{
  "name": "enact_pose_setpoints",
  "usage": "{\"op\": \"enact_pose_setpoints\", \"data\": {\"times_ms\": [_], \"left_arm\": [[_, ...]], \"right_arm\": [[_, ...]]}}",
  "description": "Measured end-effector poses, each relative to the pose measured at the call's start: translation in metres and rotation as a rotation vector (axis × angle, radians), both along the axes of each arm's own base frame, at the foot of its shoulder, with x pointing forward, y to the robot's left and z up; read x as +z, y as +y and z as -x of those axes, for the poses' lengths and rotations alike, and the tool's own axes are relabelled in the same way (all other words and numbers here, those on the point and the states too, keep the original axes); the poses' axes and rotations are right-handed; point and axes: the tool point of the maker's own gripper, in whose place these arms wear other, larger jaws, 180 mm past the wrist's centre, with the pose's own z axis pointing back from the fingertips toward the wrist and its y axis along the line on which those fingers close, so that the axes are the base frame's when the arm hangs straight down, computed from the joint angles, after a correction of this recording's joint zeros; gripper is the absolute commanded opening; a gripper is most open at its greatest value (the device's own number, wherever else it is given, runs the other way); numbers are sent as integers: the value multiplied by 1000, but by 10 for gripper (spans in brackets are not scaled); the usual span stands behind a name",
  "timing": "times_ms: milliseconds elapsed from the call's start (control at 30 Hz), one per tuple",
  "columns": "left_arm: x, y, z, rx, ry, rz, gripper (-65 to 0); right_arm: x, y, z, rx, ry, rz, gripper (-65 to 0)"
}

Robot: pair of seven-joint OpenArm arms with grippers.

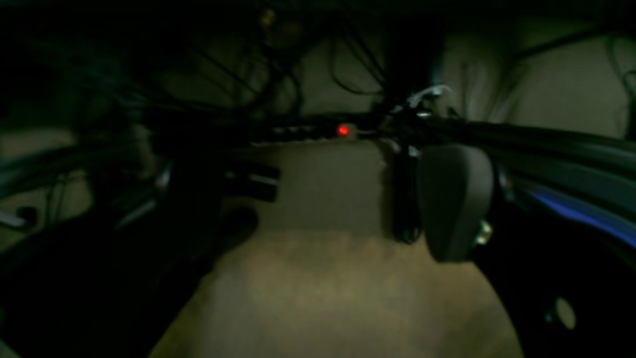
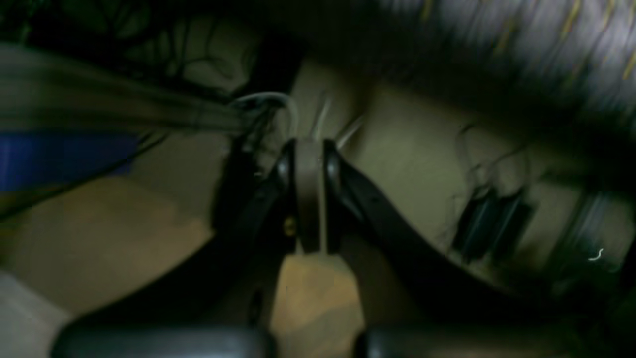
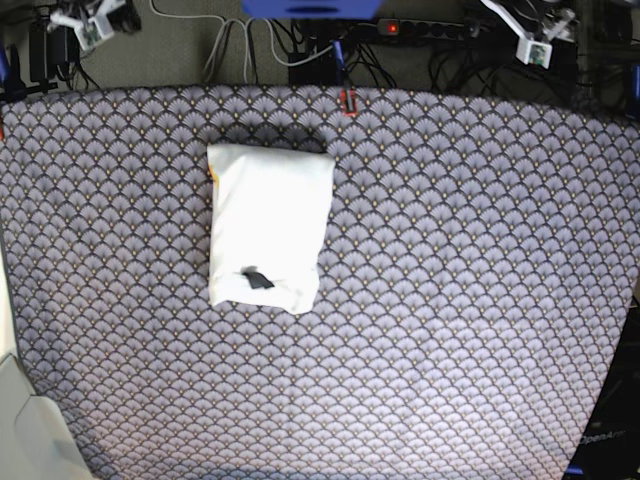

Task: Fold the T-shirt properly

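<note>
The T-shirt (image 3: pixel 268 225) lies folded into a compact white rectangle on the patterned table cover (image 3: pixel 450 300), left of centre. Its plain side faces up, with a small dark mark near its front edge. Both arms are pulled back beyond the table's far edge, well away from the shirt. In the left wrist view my left gripper (image 1: pixel 338 199) is open, one grey finger pad (image 1: pixel 454 199) showing on the right, over the floor. My right gripper (image 2: pixel 310 199) is shut with its pads pressed together and nothing between them. Neither wrist view shows the shirt.
A power strip (image 3: pixel 392 28) with a red light and tangled cables lie on the floor behind the table. The strip's light (image 1: pixel 343 131) also shows in the left wrist view. A white object (image 3: pixel 25 430) sits at the near left corner.
</note>
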Motion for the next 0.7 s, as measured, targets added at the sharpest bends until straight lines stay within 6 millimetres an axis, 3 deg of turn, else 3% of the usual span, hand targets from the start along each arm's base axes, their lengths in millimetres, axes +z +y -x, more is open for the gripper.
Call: {"op": "enact_pose_setpoints", "data": {"times_ms": [167, 333, 400, 533, 700], "left_arm": [[-43, 8, 57, -41, 152, -45, -53], [-94, 3, 110, -23, 273, 12, -53], [-112, 3, 110, -14, 288, 31, -53], [-143, 7, 87, 58, 268, 56, -53], [-178, -1, 74, 141, 281, 110, -52]], "right_arm": [[-33, -33, 37, -149, 20, -43, -650], [-78, -46, 60, -283, 65, -109, -650], [-104, -57, 63, -331, 111, -107, -650], [-152, -56, 62, -409, 214, -153, -650], [-170, -61, 19, -476, 165, -178, -650]]}}
